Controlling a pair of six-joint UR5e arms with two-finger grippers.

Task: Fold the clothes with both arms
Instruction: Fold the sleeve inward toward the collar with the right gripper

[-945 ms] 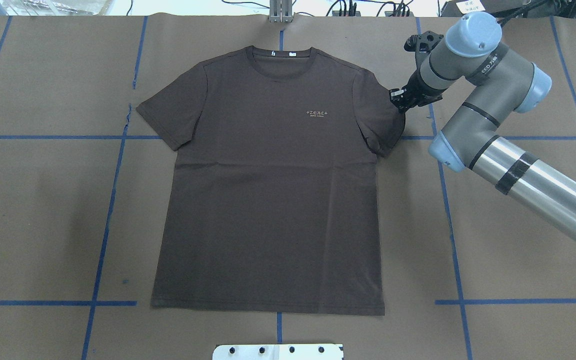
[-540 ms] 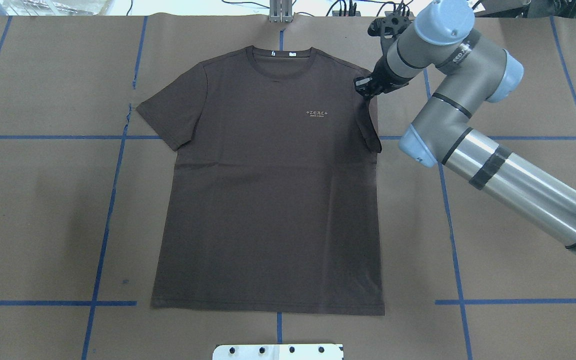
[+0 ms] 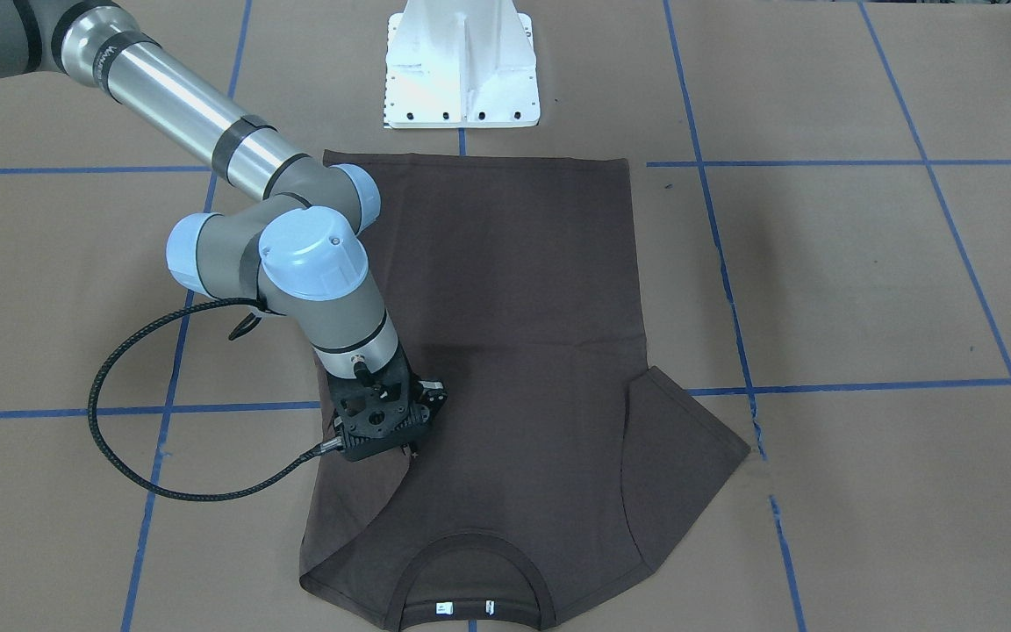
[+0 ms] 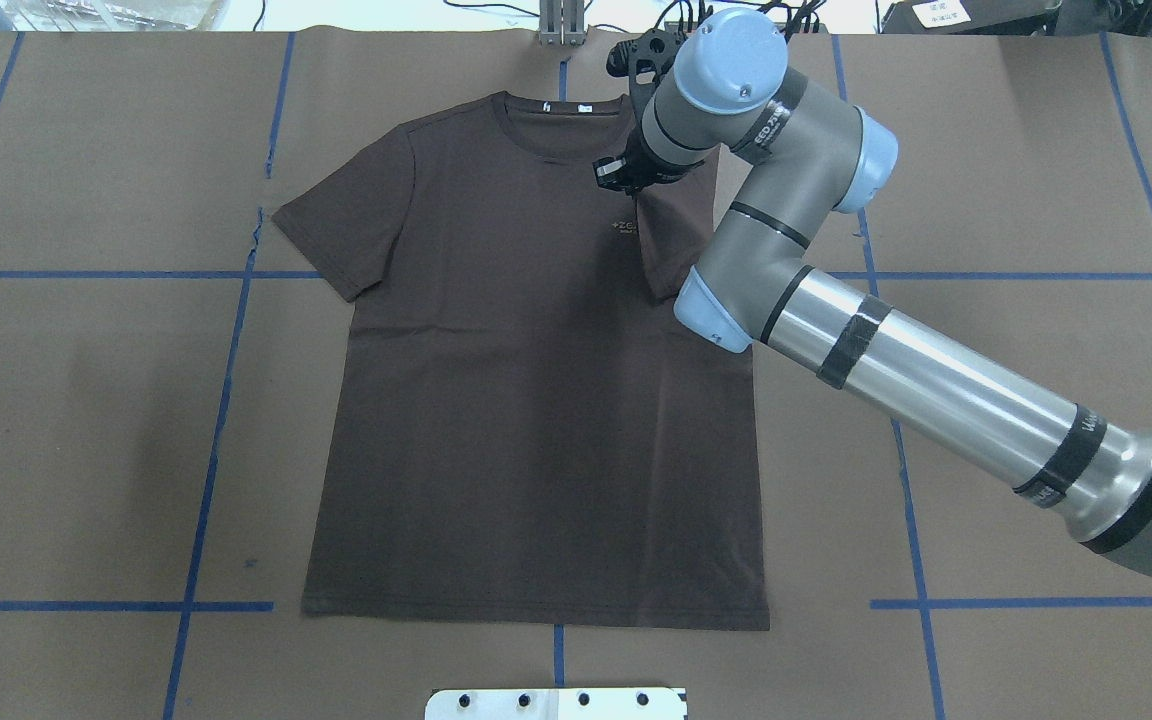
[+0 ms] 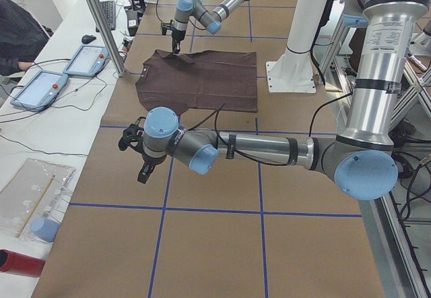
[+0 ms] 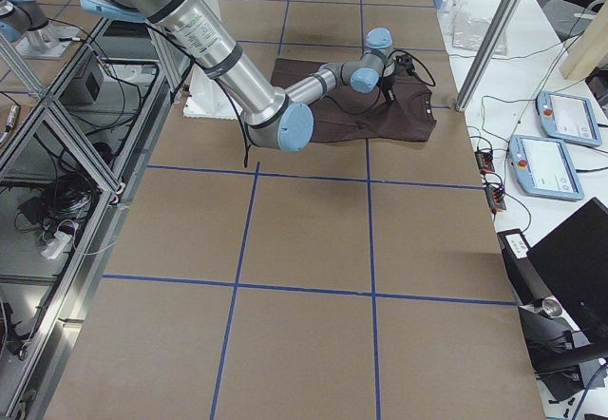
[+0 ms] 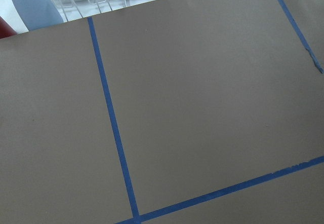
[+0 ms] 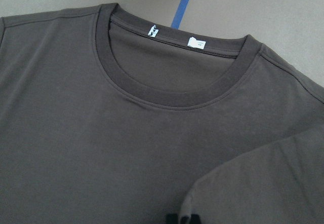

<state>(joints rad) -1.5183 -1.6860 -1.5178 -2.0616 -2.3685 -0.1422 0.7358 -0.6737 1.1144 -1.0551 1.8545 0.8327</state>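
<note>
From my station the brown paper-covered table fills every view, and the dark brown T-shirt lies flat on it, chest up. Its long axis runs from the hem near the robot's base out to the collar on the far side. The right arm reaches in across the shirt's right edge, so it is plainly the nearer arm. The left arm hangs over bare paper well apart from the cloth, far off to the right gripper's left. I cannot tell how the left gripper stands, since only the side view catches it. The right gripper sits over the upper chest, pinching the hem of the right sleeve. That sleeve is turned inward over the body and trails back to the gripper's right, toward the shoulder. The collar lies just ahead of the fingers, and the shirt's centre line and the flat left sleeve lie to the gripper's left. The pale lettering is just under the tool, half covered by the flap. The white neck tags sit ahead and slightly left. I judge the next move to be laying this flap flat beneath the fingers, short of the centre line.
</note>
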